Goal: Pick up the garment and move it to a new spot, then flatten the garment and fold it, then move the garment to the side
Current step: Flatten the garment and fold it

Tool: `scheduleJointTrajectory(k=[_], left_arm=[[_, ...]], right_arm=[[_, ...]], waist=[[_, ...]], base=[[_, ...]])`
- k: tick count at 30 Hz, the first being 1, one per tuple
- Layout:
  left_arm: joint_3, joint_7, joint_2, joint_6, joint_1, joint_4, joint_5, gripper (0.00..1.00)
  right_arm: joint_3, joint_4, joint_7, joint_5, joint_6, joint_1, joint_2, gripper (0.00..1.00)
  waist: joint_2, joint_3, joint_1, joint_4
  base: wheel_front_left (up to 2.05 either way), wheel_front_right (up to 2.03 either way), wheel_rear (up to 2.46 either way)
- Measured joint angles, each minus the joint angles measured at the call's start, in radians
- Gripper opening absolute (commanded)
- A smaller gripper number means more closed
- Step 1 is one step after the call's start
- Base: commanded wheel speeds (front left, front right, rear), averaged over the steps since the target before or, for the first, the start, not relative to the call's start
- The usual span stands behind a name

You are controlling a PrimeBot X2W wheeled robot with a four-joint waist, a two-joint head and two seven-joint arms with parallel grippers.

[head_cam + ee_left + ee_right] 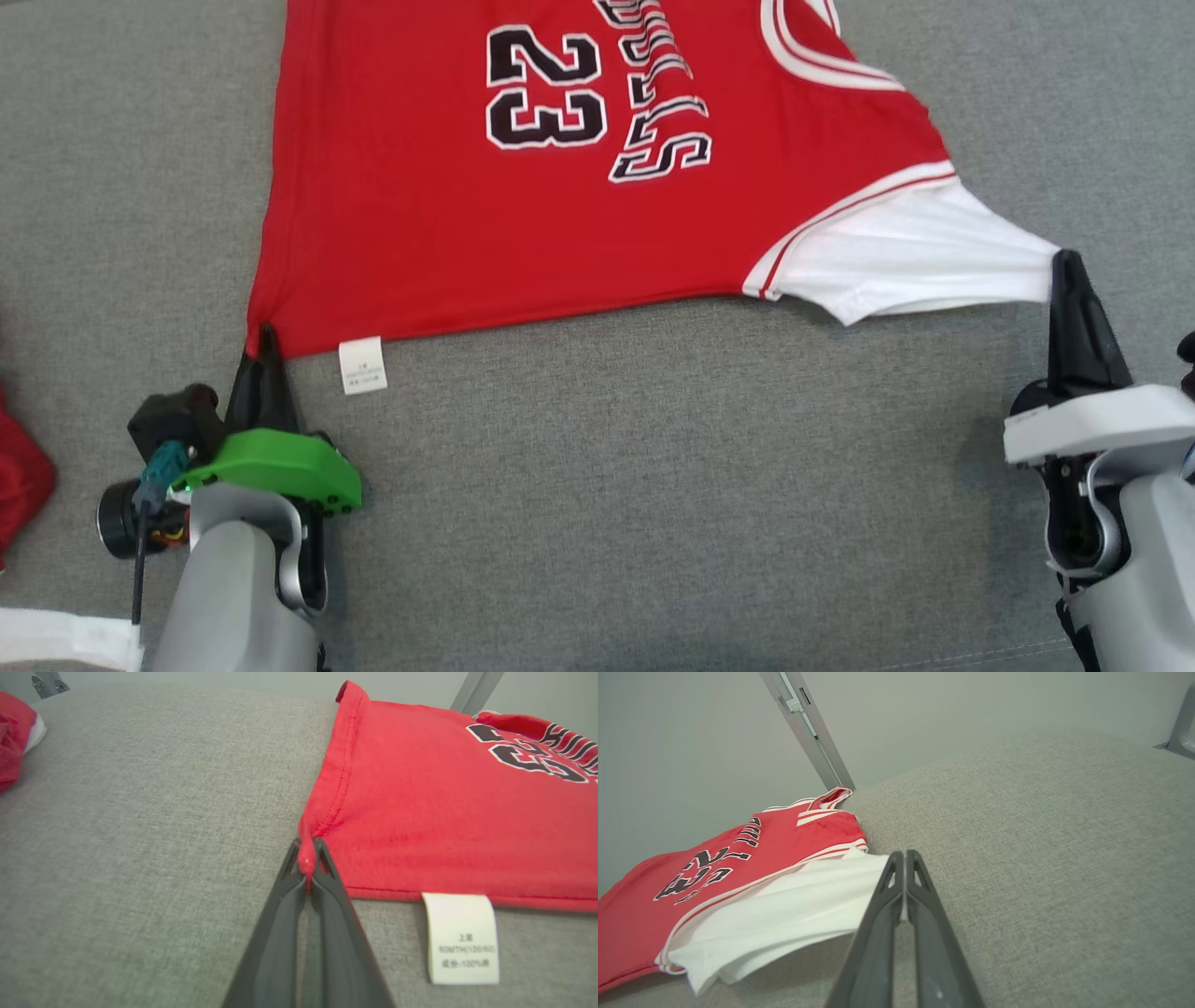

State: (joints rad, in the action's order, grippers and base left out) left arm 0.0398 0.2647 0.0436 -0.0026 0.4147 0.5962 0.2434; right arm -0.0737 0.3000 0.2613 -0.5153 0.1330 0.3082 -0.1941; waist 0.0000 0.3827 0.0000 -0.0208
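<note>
Red jersey (pixel 420 233), one item, with a black-and-white 23 (pixel 543 89) on the chest. We find it spread on the grey fabric surface (pixel 653 485) straight ahead of us, its far part running off the top of our head view.

- Long axis: across our front. The hem points to our left and the neck to our right, so the number reads sideways. The near side seam runs almost level, rising a little toward the right.
- Sleeve (pixel 896 257), white, at the near right; drawn out to a point toward our right.
- Label (pixel 362 365), white, hanging off the near seam close to the hem corner, flat on the surface.
- Left gripper (pixel 266 343): clamped on the near hem corner. Our left wrist view shows a bead of red cloth pinched between the fingertips.
- Right gripper (pixel 1065 266): clamped on the sleeve's tip, with a sliver of white between the closed fingers.
- Other red cloth (pixel 21 476), at the far left edge, well apart from the jersey.
</note>
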Motion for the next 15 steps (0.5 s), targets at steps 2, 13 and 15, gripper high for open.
scheduleJointTrajectory(k=[2, 13, 15], left_arm=[[0.0, 0.0, 0.0, 0.005, -0.048, -0.006, 0.014, 0.0], [-0.005, 0.0, 0.0, 0.03, -0.318, -0.038, 0.049, 0.0], [-0.004, 0.0, 0.0, 0.03, -0.361, -0.038, 0.052, 0.0]], right_arm=[[0.009, 0.003, 0.0, 0.006, 0.0, -0.042, 0.008, 0.0], [0.054, 0.032, 0.0, 0.021, 0.0, -0.27, 0.026, 0.0], [0.06, 0.035, 0.0, 0.021, 0.0, -0.309, 0.025, 0.0]], waist=[[0.0, -0.03, 0.0, -0.002], [0.0, -0.209, -0.0001, -0.012], [0.0, -0.248, -0.0001, -0.013]], base=[[0.0, 0.0, 0.0], [0.0, 0.0, 0.0], [0.0, 0.0, 0.0]])
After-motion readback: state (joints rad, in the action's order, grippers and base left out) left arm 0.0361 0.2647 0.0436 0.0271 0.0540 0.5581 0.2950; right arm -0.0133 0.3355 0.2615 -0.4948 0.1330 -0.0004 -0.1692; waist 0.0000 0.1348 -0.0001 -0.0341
